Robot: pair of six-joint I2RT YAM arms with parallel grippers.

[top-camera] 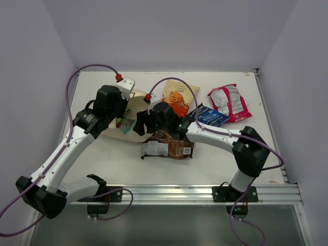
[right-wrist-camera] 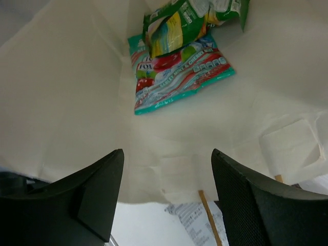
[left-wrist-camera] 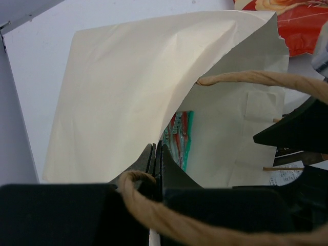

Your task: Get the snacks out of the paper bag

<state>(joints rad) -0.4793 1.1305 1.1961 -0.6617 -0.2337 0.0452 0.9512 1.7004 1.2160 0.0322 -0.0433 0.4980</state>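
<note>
The tan paper bag (top-camera: 134, 108) lies on its side, mouth toward the right arm. My left gripper (top-camera: 123, 111) is shut on its upper rim (left-wrist-camera: 156, 149), with a cord handle (left-wrist-camera: 154, 205) draped over the fingers. My right gripper (top-camera: 142, 123) is open and empty at the bag's mouth (right-wrist-camera: 168, 154). Inside the bag (right-wrist-camera: 66, 102) lie the teal candy pack (right-wrist-camera: 177, 77) and, on top of it, the small green packet (right-wrist-camera: 189, 20). The teal pack also shows in the left wrist view (left-wrist-camera: 179, 136). Outside lie the orange-and-cream chips (top-camera: 179, 97), the dark blue packet (top-camera: 210, 116), the pink-and-white packet (top-camera: 230, 102) and the long dark brown packet (top-camera: 168, 148).
The brown packet lies just in front of the bag's mouth, under my right wrist; its white label end shows in the right wrist view (right-wrist-camera: 197, 220). White walls close in the table (top-camera: 102, 159) at the left, back and right. A metal rail (top-camera: 195, 193) runs along the near edge.
</note>
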